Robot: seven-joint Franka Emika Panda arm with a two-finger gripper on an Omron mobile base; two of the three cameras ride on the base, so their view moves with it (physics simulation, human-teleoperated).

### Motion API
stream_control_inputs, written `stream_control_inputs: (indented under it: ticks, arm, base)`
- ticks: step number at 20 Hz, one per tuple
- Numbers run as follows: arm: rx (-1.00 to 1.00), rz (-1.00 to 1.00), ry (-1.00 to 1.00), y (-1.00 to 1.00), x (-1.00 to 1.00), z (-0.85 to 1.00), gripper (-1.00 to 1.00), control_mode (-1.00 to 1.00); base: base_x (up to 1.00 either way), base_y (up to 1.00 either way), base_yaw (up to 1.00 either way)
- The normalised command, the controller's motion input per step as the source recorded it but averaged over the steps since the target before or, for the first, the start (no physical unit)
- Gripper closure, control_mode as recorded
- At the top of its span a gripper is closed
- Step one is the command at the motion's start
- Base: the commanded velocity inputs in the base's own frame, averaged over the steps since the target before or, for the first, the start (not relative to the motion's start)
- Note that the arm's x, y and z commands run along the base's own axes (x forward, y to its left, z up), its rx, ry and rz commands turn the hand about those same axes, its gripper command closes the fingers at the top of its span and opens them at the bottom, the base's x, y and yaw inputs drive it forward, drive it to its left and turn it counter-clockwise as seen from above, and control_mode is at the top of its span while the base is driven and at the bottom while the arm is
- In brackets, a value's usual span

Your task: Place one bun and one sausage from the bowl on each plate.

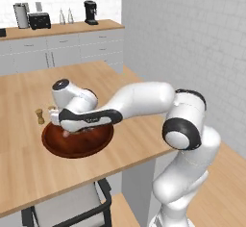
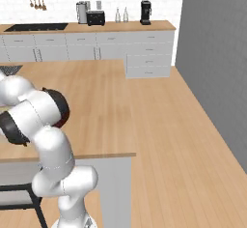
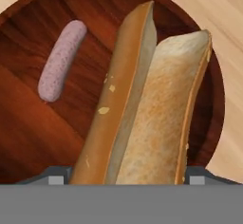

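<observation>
Bowl [image 3: 28,137] holds a split bun [image 3: 142,104] and a pink sausage [image 3: 61,59] beside it. Gripper [image 1: 72,129] is low over the bowl, bun right between the fingertips; can't tell if they're clamped.

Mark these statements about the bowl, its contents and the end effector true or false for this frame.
1. The bowl sits on the wooden counter. True.
2. The hand view shows one sausage lying apart from the bun. True.
3. The bun is whole and unsplit. False: it is slit lengthwise, with a brown half and a paler half side by side.
4. The end effector is raised high above the counter. False: in the left base view the hand is down over the bowl, and the bun lies between the finger tips in the hand view.
5. A small wooden shaker stands beside the bowl. True.
</observation>
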Motion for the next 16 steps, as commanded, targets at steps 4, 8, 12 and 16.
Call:
stream_control_inputs:
  ticks: [4, 8, 12, 16]
  arm:
    - [0.07, -0.06, -0.14, -0.95, -0.91, 0.06, 1.0, -1.0]
    - [0.0, 0.0, 0.0, 0.0, 0.0, 0.0, 1.0, 1.0]
    - [0.0, 0.0, 0.0, 0.0, 0.0, 0.0, 1.0, 1.0]
    - [0.0, 0.0, 0.0, 0.0, 0.0, 0.0, 1.0, 1.0]
  base:
    - [0.0, 0.0, 0.0]
    - [-0.92, -0.96, -0.05]
    - [-0.96, 0.07, 0.29]
    - [-0.21, 0.99, 0.44]
